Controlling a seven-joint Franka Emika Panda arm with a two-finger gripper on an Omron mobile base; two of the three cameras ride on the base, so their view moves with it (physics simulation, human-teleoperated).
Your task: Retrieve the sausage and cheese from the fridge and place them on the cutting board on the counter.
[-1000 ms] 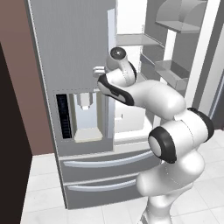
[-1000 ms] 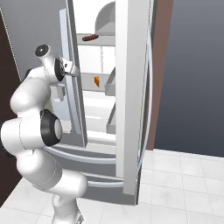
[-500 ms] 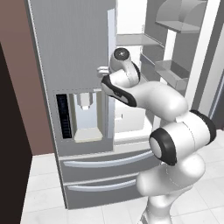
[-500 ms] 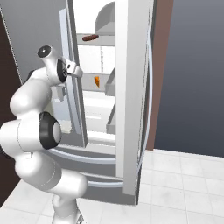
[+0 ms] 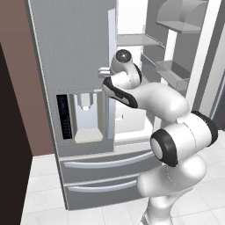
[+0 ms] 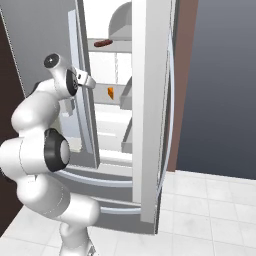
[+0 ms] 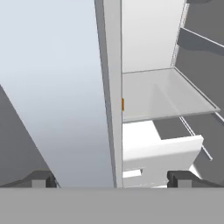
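In the left base view the fridge (image 5: pixel 79 66) stands with its left door closed, the water dispenser (image 5: pixel 83 116) set into that door and two drawers (image 5: pixel 105 176) below, while the right door (image 5: pixel 184 52) is swung open so that the white interior and the door bins show. The white arm (image 5: pixel 176 136) rises from the lower right and bends up to the inner edge of the closed left door, its hand a little above the top of the dispenser. In the right base view the same arm (image 6: pixel 40 150) stands at the left, its hand raised at the edge of the closed door; beyond it, inside the fridge, the sausage (image 6: pixel 103 43) lies on the upper shelf and the cheese (image 6: pixel 110 92) sits on the shelf below, both well apart from the hand. The open door (image 6: pixel 150 115) stands edge-on to the right of them. In the hand view the gripper (image 7: pixel 111 178) is spread wide and holds nothing, its two dark fingertips (image 7: pixel 41 178) standing on either side of the closed door's edge. Right of that edge a sliver of the orange cheese peeks out at the level of a glass shelf (image 7: pixel 166 98), with a white drawer (image 7: pixel 162 153) beneath it.
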